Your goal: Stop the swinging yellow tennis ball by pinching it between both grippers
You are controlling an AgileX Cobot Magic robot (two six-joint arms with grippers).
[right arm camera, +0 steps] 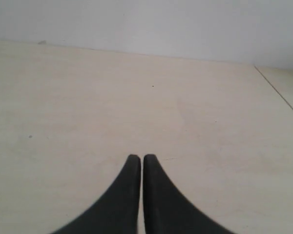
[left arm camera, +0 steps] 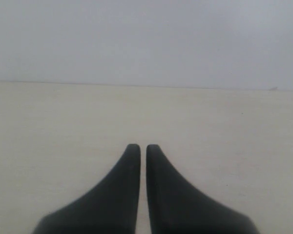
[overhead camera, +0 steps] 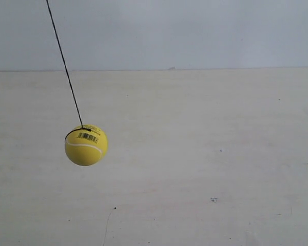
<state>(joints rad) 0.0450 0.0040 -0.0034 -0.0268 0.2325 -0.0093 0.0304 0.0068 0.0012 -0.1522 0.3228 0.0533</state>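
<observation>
**Pale tabletop and bare wall, ball hanging at the left, both grippers empty**

Cream tabletop (overhead camera: pixel 205 154) ran back to a plain grey-white wall (overhead camera: pixel 195 31). The yellow tennis ball (overhead camera: pixel 85 145) hung at the left of the exterior view on a thin dark string (overhead camera: pixel 64 64) that slanted up and to the left, with its barcode sticker (overhead camera: pixel 88 136) near the top and its white seam (overhead camera: pixel 84 145) across the middle.

Neither arm showed in that view. The left gripper (left arm camera: pixel 143 146) and right gripper (right arm camera: pixel 140 157) each had their fingers drawn nearly together with only a slit between, holding nothing, and no ball showed in either wrist view.

The ball looked light and a little springy. Being round, it would likely slip off tapered tips, so contact belonged on opposite sides at mid-height, below the string.
</observation>
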